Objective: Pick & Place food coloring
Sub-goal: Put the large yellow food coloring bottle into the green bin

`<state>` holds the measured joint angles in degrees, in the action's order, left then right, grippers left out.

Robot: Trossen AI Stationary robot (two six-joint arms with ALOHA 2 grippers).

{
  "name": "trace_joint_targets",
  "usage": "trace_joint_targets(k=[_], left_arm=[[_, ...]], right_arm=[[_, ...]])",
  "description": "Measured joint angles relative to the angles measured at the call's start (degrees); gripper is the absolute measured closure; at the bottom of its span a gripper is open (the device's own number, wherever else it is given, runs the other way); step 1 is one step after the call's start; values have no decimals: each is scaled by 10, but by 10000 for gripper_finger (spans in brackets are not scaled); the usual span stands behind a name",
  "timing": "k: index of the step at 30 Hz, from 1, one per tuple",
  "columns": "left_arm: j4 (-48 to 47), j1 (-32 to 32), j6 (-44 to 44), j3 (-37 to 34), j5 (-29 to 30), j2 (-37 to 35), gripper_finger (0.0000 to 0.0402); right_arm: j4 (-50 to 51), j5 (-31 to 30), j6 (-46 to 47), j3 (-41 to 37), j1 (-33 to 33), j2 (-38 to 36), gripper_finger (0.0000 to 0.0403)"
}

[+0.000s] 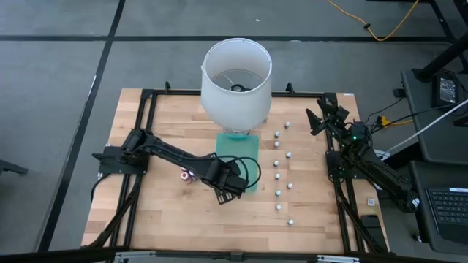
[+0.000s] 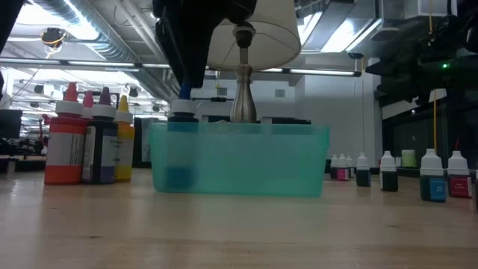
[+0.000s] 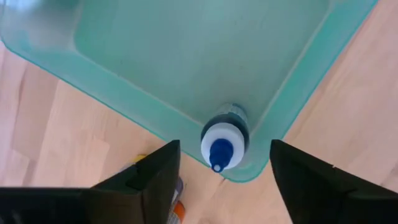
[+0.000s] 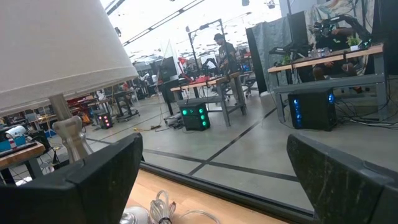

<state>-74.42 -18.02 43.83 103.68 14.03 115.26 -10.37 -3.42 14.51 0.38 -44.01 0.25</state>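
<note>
1. Left gripper [image 3: 224, 171] over one corner of the see-through teal plastic bin [image 3: 112, 93], dark fingers [image 3: 152, 177] spread apart, holding nothing.
2. Between those fingers, not touching either: a small blue food coloring bottle with a white collar and blue tip [image 3: 222, 140], standing upright inside the bin, tucked right into the corner.
3. Just outside the bin wall, beside one finger: a bit of orange and yellow from more bottles on the wood, mostly hidden.
4. From the top: left gripper [image 1: 228, 187] at the near left corner of the bin [image 1: 245, 142], with a few little bottles with red and pink caps [image 1: 187, 175] on the light wooden table [image 1: 168, 219] just behind the wrist.
5. From table height: four taller bottles, orange, pink, dark and yellow [image 2: 89, 142], standing close together left of the bin [image 2: 239, 161]; blue bottle [image 2: 181, 127] seen at the bin's left end.
6. Big white lamp shade on a metal stand [image 1: 235, 80] right behind the bin.
7. Two rows of tiny bottles with white caps [image 1: 278, 175] standing on the table, well to the right of the left fingers.
8. Right gripper [image 4: 214, 180] up high at the back right of the table, far from the bottles, fingers [image 4: 102, 174] wide apart and empty.
</note>
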Motion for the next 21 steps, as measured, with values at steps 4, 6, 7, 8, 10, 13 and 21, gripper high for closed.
trace_joint_targets(k=[4,6,7,8,10,13,21], left_arm=[[-3,1,6,0,5,-28,126],[-4,2,16,1,9,-44,115],[-5,2,25,1,13,-52,112],[-6,2,33,1,16,-61,109],[-13,0,51,1,27,-77,108],[-45,-5,82,1,51,-97,109],[-151,-8,189,-12,108,-160,108]], right_arm=[[0,0,0,0,0,0,4],[0,0,0,0,0,0,4],[0,0,0,0,0,0,4],[0,0,0,0,0,0,4],[0,0,0,0,0,0,4],[0,0,0,0,0,0,4],[0,0,0,0,0,0,4]])
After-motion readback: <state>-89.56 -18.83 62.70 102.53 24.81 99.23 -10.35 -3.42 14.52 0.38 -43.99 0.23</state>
